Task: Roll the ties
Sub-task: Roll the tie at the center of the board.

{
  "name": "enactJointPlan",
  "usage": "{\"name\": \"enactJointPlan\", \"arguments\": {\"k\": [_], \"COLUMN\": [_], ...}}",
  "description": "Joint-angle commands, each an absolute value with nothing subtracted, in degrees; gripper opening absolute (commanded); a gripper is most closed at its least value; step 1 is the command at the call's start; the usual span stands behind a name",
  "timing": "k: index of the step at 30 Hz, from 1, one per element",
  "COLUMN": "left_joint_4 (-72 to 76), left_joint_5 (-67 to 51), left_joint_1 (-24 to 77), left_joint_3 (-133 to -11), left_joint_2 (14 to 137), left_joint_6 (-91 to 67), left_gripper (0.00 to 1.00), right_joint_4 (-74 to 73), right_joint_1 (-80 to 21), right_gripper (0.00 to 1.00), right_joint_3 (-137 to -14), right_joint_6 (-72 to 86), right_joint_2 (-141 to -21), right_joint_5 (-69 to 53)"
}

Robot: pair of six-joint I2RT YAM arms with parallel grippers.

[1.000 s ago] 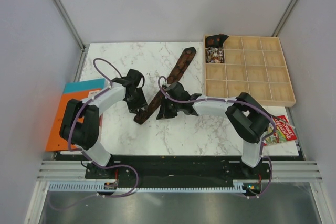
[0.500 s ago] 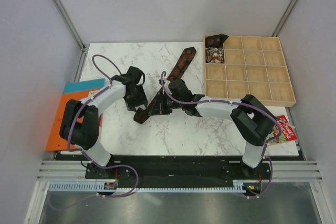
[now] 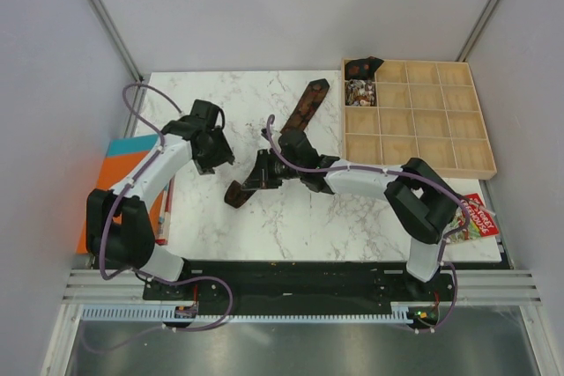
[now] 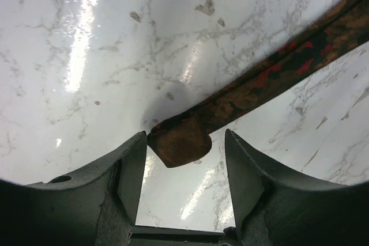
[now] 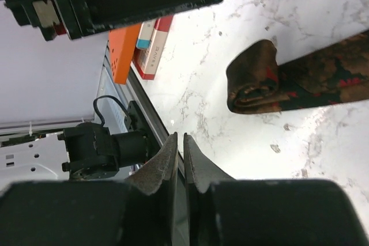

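The left tool [image 3: 218, 154] has backed away from the brown tie [image 3: 304, 112], spread wide and empty. The right tool [image 3: 257, 178] has risen well above it, pinched closed on nothing. The tie lies diagonally on the table [image 3: 211, 94], its near end just folded over, so the rolling looks barely begun.

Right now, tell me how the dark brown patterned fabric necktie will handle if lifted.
Probably floppy: the dark brown patterned fabric necktie lies flat, its near end folded over itself. Thin and likely light, so a push should drag it, not roll it. The loose fold may open.
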State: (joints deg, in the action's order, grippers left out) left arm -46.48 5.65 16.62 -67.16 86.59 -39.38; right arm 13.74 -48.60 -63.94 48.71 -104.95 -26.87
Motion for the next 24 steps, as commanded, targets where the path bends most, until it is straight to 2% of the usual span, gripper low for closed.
{"name": "enactJointPlan", "arguments": {"k": [1,14,24], "left_joint_4": [-47.11,-41.31,-40.17], "left_joint_5": [5.98,0.27,-3.34], "left_joint_1": [12.05,4.04,4.13], "left_joint_3": [-65.57,-49.32,-45.97], "left_joint_2": [81.04,60.75,58.28], "left_joint_6": [-36.92,-35.68,-35.16], "left_gripper": [0.62,0.61,0.59], "right_joint_4": [9.94,0.53,-1.32], "right_joint_1": [-50.53,-51.15,-50.36], "right_gripper": [0.15,0.14,0.13], "right_joint_3": [-72.05,-88.50,-90.18], "right_joint_6": [46.85,46.50,45.35], "right_joint_2": [-107.92,-120.93,-125.16], "right_joint_5": [-23.92,-22.50,-21.53]}}
